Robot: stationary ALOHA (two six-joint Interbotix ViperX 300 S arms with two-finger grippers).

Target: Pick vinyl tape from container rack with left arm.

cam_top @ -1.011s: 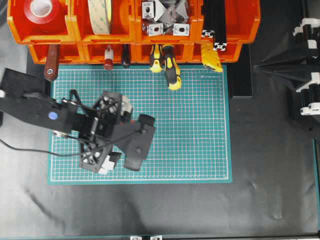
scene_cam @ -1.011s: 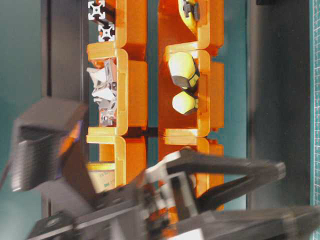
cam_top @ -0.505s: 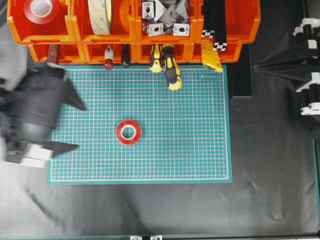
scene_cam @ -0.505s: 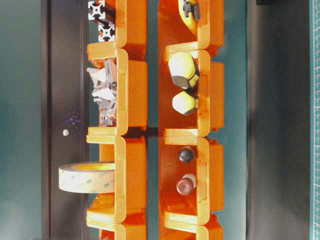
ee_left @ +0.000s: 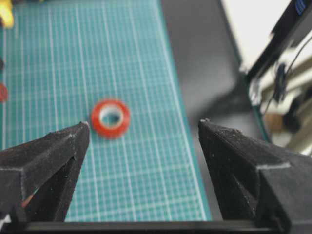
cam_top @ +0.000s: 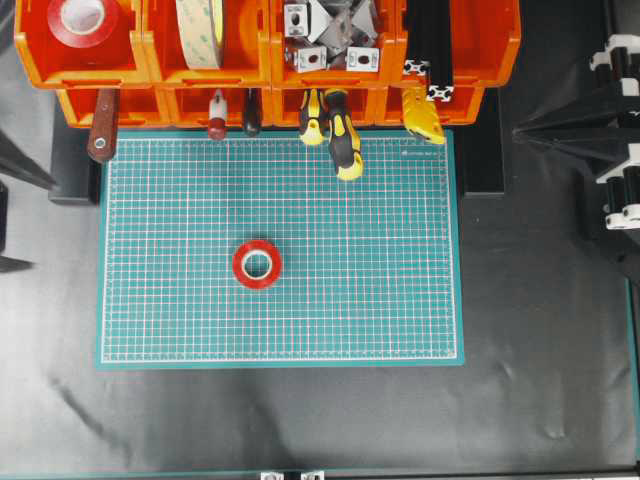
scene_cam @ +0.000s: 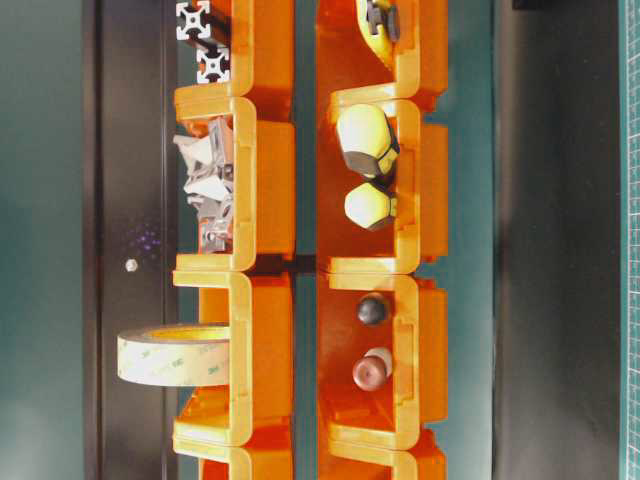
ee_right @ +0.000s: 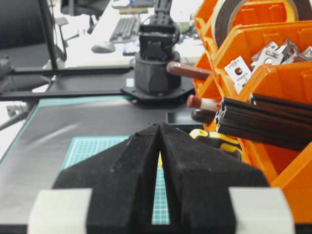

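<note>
When viewed from overhead:

- Vinyl tape point(cam_top: 257, 264): red ring with pale core, lying flat on green cutting mat point(cam_top: 400, 300), left of the mat's middle and nearer its near edge than its far edge. Touching nothing else, outside every compartment.
- Container rack point(cam_top: 265, 62): orange, two tiers, set along the mat's far edge.
  - Upper tier from the left: second red roll point(cam_top: 82, 20) lying flat; cream tape roll point(cam_top: 200, 30) standing on edge; metal brackets point(cam_top: 330, 35); black slotted profiles point(cam_top: 430, 50).
  - Lower tier: tool handles jutting over the mat's far edge, among them a brown handle point(cam_top: 102, 125) and yellow-and-black screwdrivers point(cam_top: 340, 140).
- Left gripper point(ee_left: 144, 131): fingers spread wide, nothing between them. Seen from its wrist camera, raised over the mat's edge, with the tape point(ee_left: 110, 118) beyond and closer to the left-hand finger.
- Right gripper point(ee_right: 160, 129): fingers pressed together save a hairline slit, holding nothing. Arm point(cam_top: 600, 130) parked at the table's right edge, well apart from the tape.
</note>
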